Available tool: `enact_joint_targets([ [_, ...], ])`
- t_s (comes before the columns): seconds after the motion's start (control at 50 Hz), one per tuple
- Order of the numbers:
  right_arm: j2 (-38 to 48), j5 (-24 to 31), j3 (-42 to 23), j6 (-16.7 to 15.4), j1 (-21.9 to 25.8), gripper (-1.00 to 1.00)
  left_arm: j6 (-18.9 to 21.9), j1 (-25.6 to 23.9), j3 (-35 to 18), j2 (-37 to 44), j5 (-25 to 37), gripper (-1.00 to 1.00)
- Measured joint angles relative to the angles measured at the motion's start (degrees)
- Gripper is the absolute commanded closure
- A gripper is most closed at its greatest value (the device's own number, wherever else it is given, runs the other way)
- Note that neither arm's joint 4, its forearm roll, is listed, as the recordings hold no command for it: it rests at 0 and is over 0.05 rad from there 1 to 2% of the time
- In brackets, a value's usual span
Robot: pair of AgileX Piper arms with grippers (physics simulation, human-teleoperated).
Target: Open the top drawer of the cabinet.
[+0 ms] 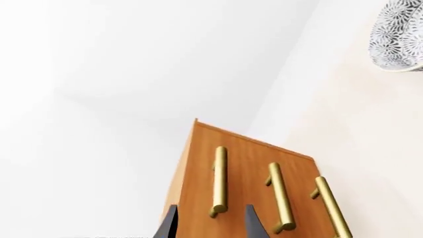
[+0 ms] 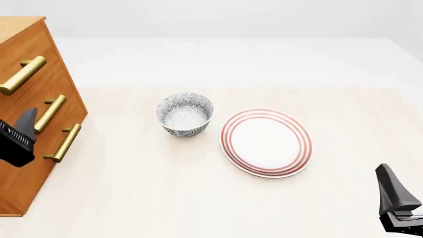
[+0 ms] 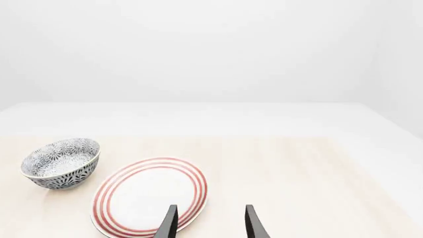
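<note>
The cabinet (image 2: 33,183) stands at the table's left edge, its orange-brown front facing right with three brass bar handles. The top drawer (image 2: 47,52) carries the highest handle (image 2: 23,75) and lies flush with the front. My left gripper (image 2: 25,124) hovers open just in front of the cabinet face. In the left wrist view its fingertips (image 1: 168,225) flank the near end of the top drawer's handle (image 1: 219,181) without touching it. My right gripper (image 2: 391,191) stands open and empty at the near right; in its wrist view (image 3: 210,223) the plate lies off to the lower left.
A blue-patterned bowl (image 2: 185,115) sits mid-table, with a red-rimmed white plate (image 2: 266,142) right of it. The bowl (image 1: 398,34) also shows in the left wrist view. In the right wrist view the bowl (image 3: 61,162) and the plate (image 3: 150,196) lie to the left.
</note>
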Motion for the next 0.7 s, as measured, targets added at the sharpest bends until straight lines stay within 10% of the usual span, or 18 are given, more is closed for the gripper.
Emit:
enact_joint_targets([
  [0.7, 0.0, 0.0, 0.0, 0.0, 0.0, -1.0, 4.12, 2.21, -3.71, 12.78, -8.67, -1.0],
])
